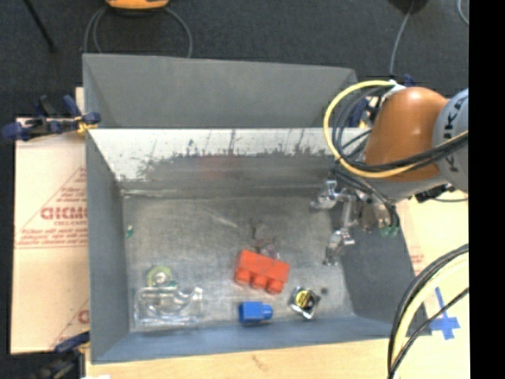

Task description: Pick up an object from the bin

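The claw [332,221] is seen in the right part of the grey metal bin [106,235], hung low above the bare floor and close to the right wall. Its two metal fingers [324,199] are spread apart and nothing is gripped between them, so the claw is released. It is carried under a rounded orange cover [404,129] on the wrist, around which yellow and black cables [335,109] are looped.

No thing is found directly beneath the claw. Nearest to it, towards the front wall, a small yellow-and-black thing [304,302] is seen; its kind cannot be told. To the left of that, a red-orange plastic building block [261,272] is laid at a slant on the floor, with rounded bumps along its lower edge. In front of the block, near the front wall, a small blue plastic piece [255,313] is placed, blocky in shape. Well apart, in the front left corner, a clear crumpled plastic thing [166,300] is laid, with a pale greenish round part at its top.
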`<state>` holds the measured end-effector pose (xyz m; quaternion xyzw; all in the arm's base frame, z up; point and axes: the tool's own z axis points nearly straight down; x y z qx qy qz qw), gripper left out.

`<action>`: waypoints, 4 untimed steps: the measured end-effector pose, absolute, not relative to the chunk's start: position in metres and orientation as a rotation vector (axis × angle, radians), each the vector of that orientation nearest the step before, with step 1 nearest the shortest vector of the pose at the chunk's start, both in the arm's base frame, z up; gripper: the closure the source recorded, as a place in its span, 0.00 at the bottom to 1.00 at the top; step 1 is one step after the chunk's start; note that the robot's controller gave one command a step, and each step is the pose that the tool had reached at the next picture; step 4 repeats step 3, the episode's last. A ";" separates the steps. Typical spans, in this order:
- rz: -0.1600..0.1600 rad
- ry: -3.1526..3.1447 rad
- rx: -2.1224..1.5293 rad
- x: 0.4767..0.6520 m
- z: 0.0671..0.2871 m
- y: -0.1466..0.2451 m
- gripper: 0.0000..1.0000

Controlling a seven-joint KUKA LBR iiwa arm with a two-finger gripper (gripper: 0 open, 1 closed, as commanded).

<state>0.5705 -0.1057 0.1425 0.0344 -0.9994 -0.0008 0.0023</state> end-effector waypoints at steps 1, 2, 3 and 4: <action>0.007 -3.130 0.408 0.526 0.074 -0.021 0.00; 0.007 -3.140 0.408 0.530 0.077 -0.022 1.00; 0.006 -3.036 0.849 0.543 0.276 -0.025 1.00; 0.006 -3.036 0.849 0.543 0.276 -0.025 1.00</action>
